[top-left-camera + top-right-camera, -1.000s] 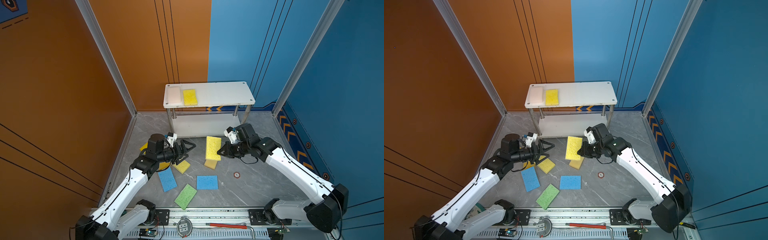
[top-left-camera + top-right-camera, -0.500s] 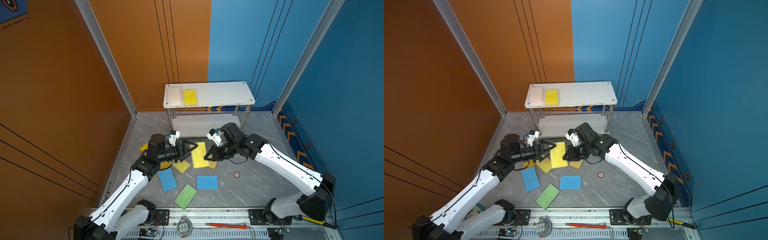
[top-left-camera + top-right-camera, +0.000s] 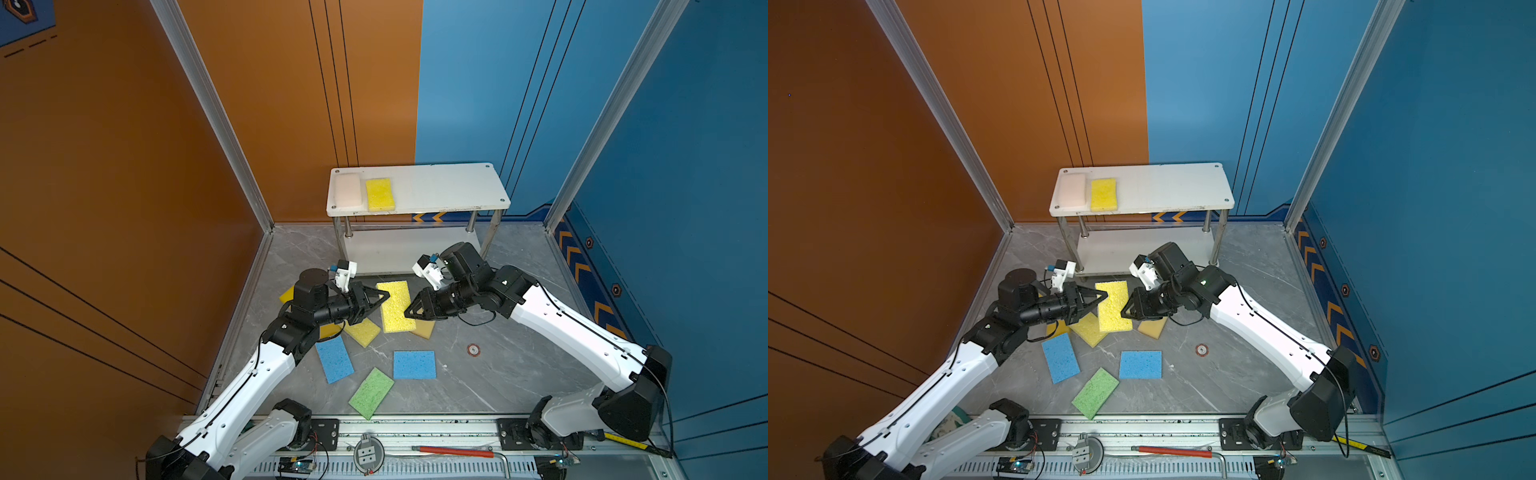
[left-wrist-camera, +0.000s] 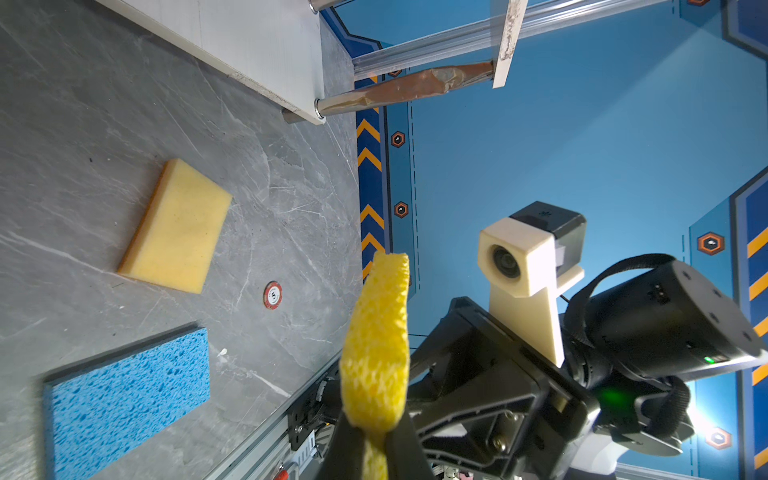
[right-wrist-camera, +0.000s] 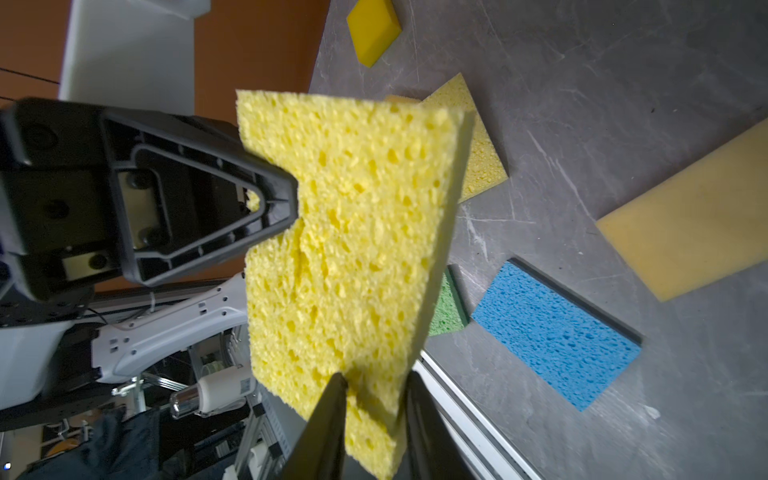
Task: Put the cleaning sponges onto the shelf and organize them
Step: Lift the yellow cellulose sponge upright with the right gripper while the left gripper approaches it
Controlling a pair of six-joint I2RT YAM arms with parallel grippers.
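Shelf (image 3: 449,187) top bare rightward of yellow sponge (image 3: 380,194), loose sponges (image 3: 414,365) crowding mid-floor, right floor (image 3: 523,374) open.

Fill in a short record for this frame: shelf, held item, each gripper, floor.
shelf: pale sponge and yellow sponge side by side at one end of the top board
held sponge: yellow, in the air between the two arms
left gripper: shut on one edge of the held sponge
right gripper: fingers either side of the opposite edge; grip unclear
floor: blue sponges, green sponge, yellow sponges
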